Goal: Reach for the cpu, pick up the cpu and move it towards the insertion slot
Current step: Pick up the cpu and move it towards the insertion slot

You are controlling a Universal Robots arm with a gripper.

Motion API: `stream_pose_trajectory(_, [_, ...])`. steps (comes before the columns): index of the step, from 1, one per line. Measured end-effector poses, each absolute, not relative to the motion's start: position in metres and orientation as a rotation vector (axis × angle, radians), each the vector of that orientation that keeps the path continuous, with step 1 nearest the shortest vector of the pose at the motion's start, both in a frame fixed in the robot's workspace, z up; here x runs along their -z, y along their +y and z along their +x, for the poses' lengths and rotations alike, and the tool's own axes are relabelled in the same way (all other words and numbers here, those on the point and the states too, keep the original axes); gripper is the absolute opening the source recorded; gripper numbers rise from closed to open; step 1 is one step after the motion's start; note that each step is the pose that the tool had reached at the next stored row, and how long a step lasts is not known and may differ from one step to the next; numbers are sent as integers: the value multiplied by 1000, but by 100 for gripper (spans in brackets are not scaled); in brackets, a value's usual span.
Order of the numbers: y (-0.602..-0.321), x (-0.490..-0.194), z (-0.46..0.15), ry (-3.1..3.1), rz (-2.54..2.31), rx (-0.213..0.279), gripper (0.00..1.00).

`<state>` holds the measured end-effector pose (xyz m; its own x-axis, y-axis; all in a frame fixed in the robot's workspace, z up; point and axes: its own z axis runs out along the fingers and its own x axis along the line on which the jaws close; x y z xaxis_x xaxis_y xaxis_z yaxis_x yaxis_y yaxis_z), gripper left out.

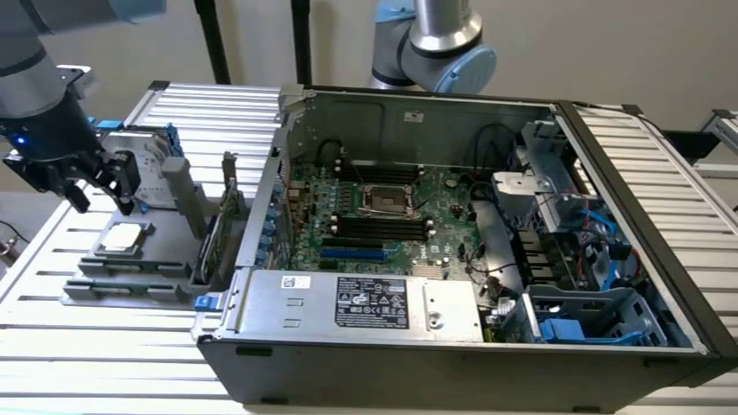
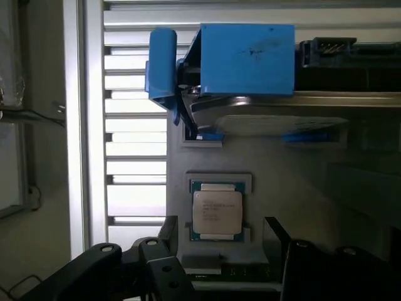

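End effector [image 1: 104,206] wide open, empty | cpu [image 1: 124,237] just below it, apart, lying flat in grey holder [image 1: 127,290]

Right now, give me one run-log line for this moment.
stage: reach | fingers: open, above cpu, no contact | cpu: flat in holder | slot: on motherboard

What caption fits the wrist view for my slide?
Open gripper poised above the cpu lying in its grey holder.
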<state>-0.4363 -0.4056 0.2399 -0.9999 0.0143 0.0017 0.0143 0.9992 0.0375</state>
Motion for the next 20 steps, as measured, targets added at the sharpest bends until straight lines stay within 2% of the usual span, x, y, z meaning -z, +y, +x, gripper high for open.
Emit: stream_pose_trajectory(20, [-409, -207, -435, -3139, -22, 59, 65])
